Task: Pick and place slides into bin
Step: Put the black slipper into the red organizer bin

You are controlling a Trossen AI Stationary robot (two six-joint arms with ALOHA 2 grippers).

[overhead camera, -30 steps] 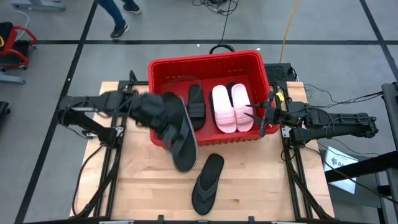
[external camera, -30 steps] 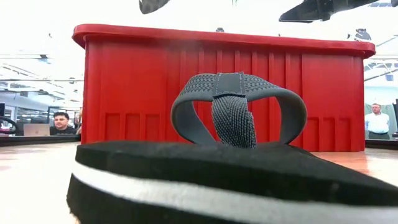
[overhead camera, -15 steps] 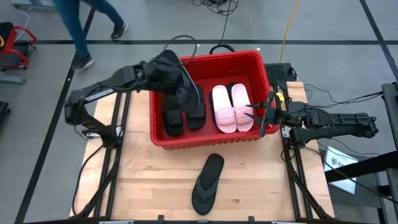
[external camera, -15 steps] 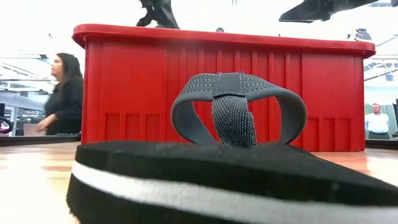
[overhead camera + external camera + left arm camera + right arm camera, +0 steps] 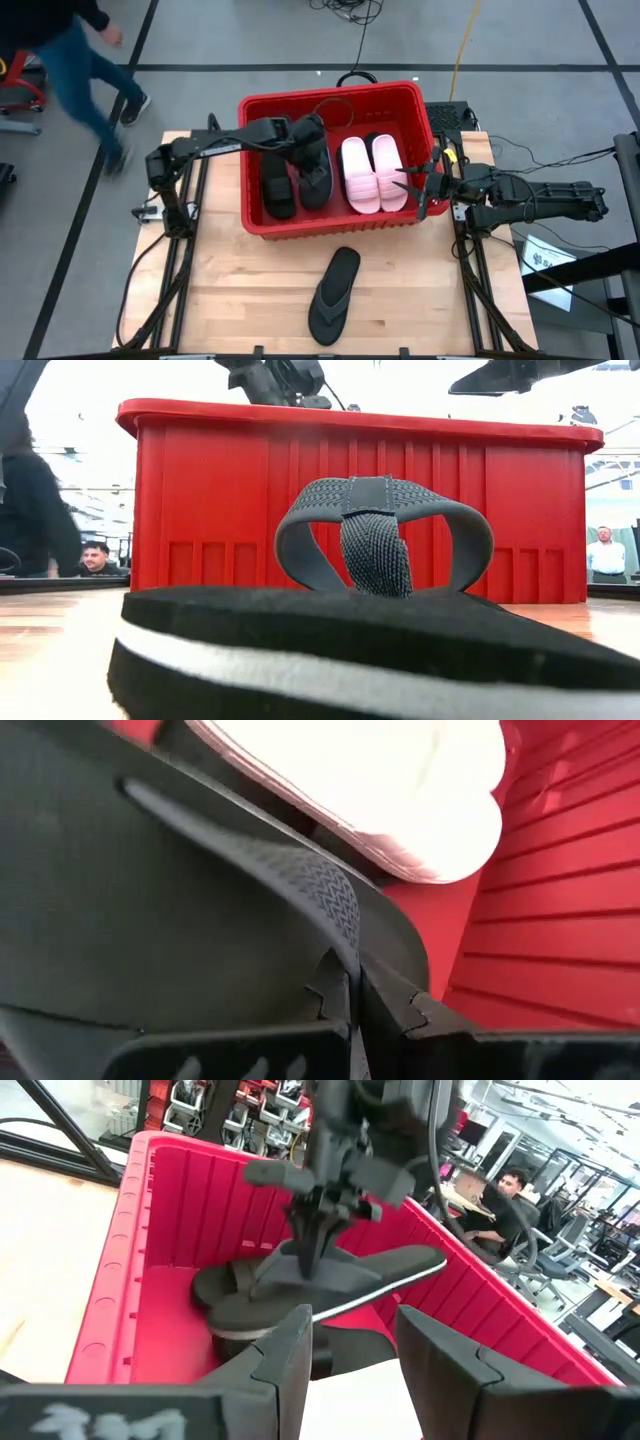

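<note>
High view: left end effector (image 5: 312,143) clamps a black flip-flop (image 5: 316,172) inside the red bin (image 5: 330,225); right end effector (image 5: 412,186) gapes empty.

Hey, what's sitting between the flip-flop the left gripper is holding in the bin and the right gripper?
The pale pink pair, side by side in the red bin, shown in the high view, between the left gripper's flip-flop and the right gripper.

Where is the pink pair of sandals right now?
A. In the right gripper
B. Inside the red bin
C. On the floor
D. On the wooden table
B: the pink pair lies side by side inside the red bin, while only a black flip-flop is left on the table.
</note>
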